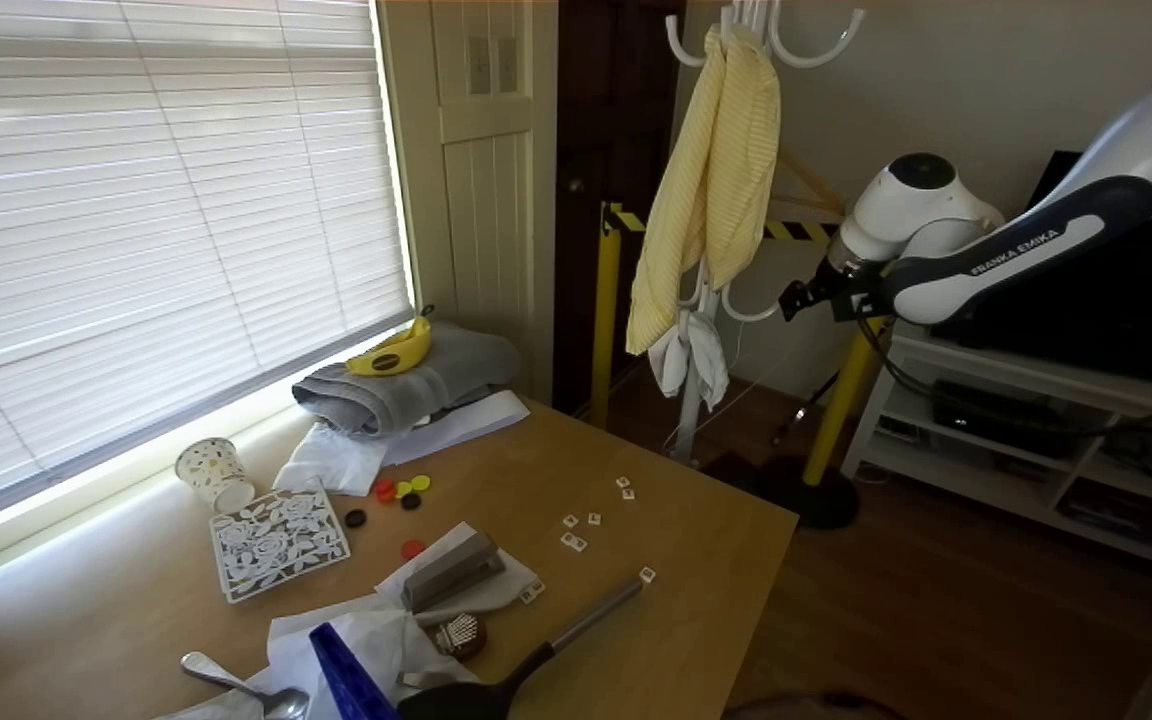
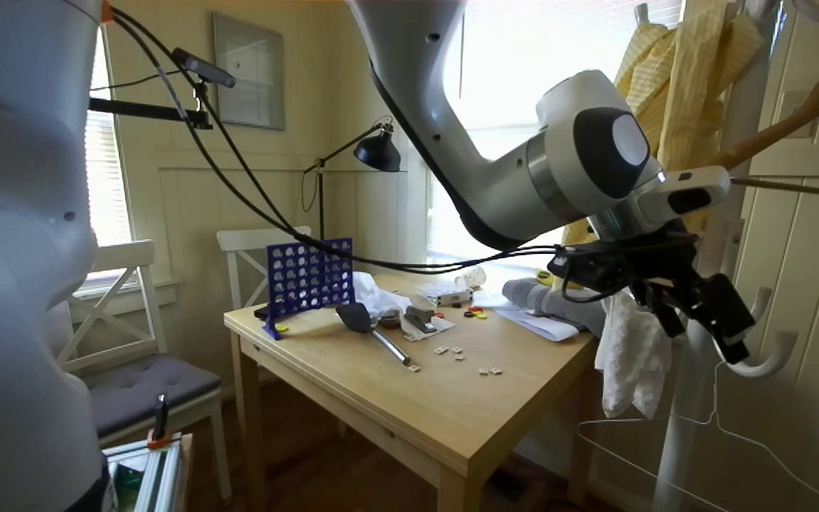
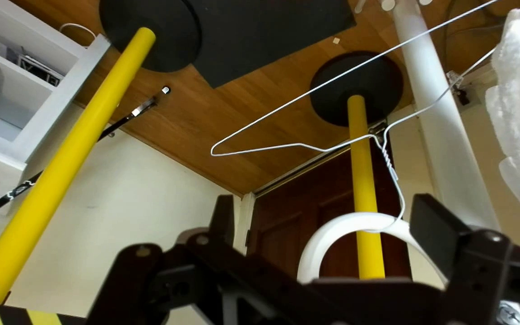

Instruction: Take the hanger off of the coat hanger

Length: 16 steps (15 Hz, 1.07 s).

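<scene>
White robot arm point(image 1: 1021, 250) reading "FRANKA EMIKA", black two-finger gripper point(image 3: 323, 212) spread wide, gripping nothing

So the thin white wire hanger point(image 3: 386, 159) is hanging off a curved white hook point(image 3: 364, 220) on the tall white coat stand point(image 3: 447, 144). I count two yellow posts point(image 3: 58, 171), plus two small black discs point(image 1: 411, 501) on the wooden table point(image 1: 696, 540). Speckled paper cup point(image 1: 208, 470) is tipped on its side, can't see what's inside.

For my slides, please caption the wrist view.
Open gripper facing a white hanger hung on a curved hook of the coat stand.
</scene>
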Tool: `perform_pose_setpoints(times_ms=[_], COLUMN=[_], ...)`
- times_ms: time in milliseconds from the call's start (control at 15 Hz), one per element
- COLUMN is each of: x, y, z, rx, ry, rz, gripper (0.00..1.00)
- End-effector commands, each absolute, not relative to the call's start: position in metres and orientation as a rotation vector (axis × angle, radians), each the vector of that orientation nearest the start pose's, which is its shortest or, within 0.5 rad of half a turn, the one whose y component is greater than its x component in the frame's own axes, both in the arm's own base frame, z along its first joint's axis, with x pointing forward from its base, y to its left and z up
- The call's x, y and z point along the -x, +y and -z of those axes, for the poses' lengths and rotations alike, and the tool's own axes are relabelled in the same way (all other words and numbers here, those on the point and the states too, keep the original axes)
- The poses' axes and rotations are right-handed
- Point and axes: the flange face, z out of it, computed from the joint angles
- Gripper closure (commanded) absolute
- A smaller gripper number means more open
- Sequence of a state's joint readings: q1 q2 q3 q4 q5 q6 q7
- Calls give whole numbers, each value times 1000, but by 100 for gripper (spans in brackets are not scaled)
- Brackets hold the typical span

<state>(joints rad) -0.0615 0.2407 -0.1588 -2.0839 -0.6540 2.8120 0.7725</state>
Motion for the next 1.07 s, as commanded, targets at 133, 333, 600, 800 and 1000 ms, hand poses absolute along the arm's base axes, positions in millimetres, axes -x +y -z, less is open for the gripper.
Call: perform_pose_setpoints(times_ms=[133,333,600,800,1000], x=[-605,-622,-645,-666,-689], y=[-101,-91,-76,-72,-70], z=[-360,-343,-325,-311,-303], rx=[3192,3219,3290,3340,3370], ry=[659,620,530,508,511], rz=[922,938,965,981,1012], gripper=[0,0,0,0,0])
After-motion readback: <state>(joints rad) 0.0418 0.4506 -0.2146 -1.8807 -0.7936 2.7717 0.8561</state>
